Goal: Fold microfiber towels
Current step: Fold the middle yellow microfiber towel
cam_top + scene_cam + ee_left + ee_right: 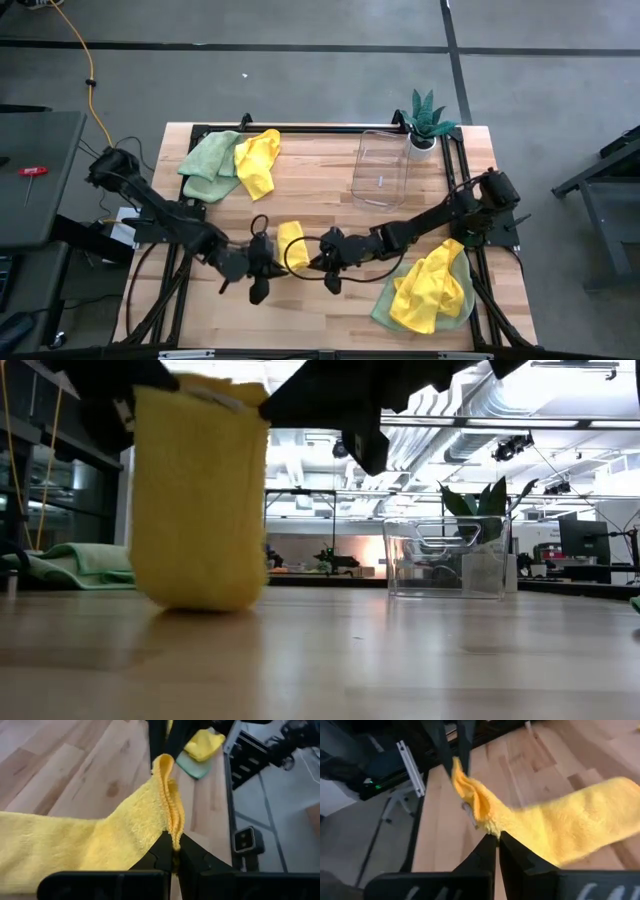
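A yellow microfiber towel (291, 243) hangs near the table's middle front, strung between my two grippers. In the low view it droops as a broad folded sheet (200, 500); whether its lower end touches the wood, I cannot tell. My left gripper (274, 258) is shut on its left end and my right gripper (312, 258) is shut on its right end, a short span apart. More towels lie in two heaps: green (208, 160) and yellow (258, 162) at the far left, and yellow on green (430, 290) at the near right. My left gripper pinches the towel's bunched hemmed edge (174, 831) between its two shut fingers, several layers gathered together. The fingers come slanting down from the table's left. The hem runs on from there to the other gripper, and the cloth hangs below it. My right gripper pinches the towel's upper edge (491, 826) between its two shut fingers, coming slanting down from the table's right. The edge runs on, crumpled and slack, to the other gripper's fingers (462, 745). The rest of the cloth hangs off to one side.
A clear plastic container (383, 166) lies at the far right, with a small potted plant (428, 122) behind it at the corner. Bare wood (310, 180) lies between the two heaps, beyond the grippers.
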